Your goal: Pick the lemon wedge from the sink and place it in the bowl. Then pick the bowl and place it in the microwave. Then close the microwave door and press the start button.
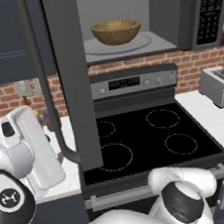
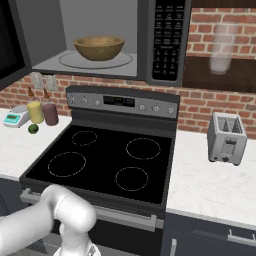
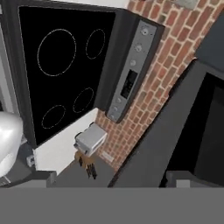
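Observation:
The wooden bowl (image 1: 116, 31) (image 2: 99, 47) sits on the glass turntable inside the open microwave (image 1: 125, 45) (image 2: 145, 30). I cannot see into the bowl, so the lemon wedge is hidden; the sink is out of view. The microwave door (image 1: 73, 79) (image 3: 175, 127) swings out towards me, edge-on, with its curved bar handle (image 1: 42, 83) on its left. My white hand (image 1: 36, 149) hangs left of that handle, below microwave height. My gripper (image 3: 111, 179) is open, its tips far apart, with nothing between them. The button panel (image 1: 210, 6) (image 2: 167, 37) is on the microwave's right.
A black stovetop (image 1: 147, 134) (image 2: 105, 160) lies under the microwave. A silver toaster (image 1: 220, 85) (image 2: 227, 137) stands on the right counter. On the left counter are a yellow jar (image 2: 35, 112), a maroon jar (image 2: 50, 113), a small scale (image 2: 12, 119) and a green ball (image 2: 33, 128).

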Controlling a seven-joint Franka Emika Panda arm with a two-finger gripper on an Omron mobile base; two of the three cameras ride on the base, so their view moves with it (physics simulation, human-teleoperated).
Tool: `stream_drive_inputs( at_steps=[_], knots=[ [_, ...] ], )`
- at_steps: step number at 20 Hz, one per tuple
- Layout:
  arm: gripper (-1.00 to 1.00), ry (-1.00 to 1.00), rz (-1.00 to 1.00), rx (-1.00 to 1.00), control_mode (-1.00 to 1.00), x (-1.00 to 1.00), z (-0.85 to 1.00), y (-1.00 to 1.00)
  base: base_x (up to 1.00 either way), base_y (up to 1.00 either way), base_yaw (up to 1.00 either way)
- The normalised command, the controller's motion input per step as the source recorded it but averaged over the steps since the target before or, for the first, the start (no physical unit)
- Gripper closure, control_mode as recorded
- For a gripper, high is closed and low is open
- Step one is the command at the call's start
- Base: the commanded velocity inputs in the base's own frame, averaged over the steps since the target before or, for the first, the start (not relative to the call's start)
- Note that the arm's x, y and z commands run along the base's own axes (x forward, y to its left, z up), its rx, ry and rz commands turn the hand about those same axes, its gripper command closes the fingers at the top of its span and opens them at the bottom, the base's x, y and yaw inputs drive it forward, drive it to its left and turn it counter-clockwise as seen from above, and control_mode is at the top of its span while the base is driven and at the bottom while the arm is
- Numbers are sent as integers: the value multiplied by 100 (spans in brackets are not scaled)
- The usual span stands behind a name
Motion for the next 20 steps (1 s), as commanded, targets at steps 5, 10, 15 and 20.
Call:
stream_drive_inputs(
  at_steps=[5,10,15,20],
  knots=[
    [-100,-7,-4,2,-100,26,68,-90,0,0,0],
    [-100,-3,1,3,-100,19,46,-100,0,0,0],
    [-100,0,9,0,-100,6,4,-100,0,0,0],
    [-100,0,12,0,-100,49,0,-100,0,0,0]
  ],
)
